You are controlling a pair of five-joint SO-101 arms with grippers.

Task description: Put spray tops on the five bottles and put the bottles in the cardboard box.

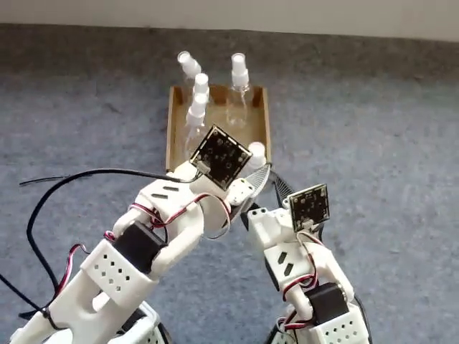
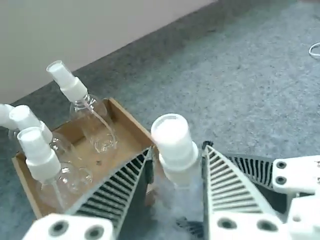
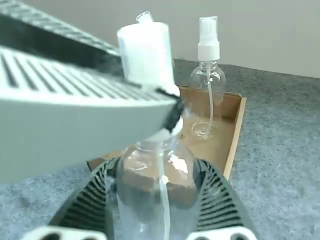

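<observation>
The fifth bottle (image 3: 155, 185) is being held upright by its clear body in the right pincer (image 3: 157, 167), whose jaws are closed partway around it. Its spray top (image 2: 172, 142) is being released directly above by the left pincer (image 2: 177, 150), with the jaws opening on either side of the white collar. The dip tube is being shown inside the bottle, so the top is judged to be seated on the neck and in need of tightening.

For this to be done well, the top should be held in line with the neck while being turned. The body should be gripped firmly enough that it is not spun along with it.

Just beyond both pincers the cardboard box (image 1: 171, 129) is lying on the grey counter (image 1: 373, 129), and four capped bottles (image 1: 239, 93) are standing in it. Some bare floor is being left at the end nearest the pincers.
</observation>
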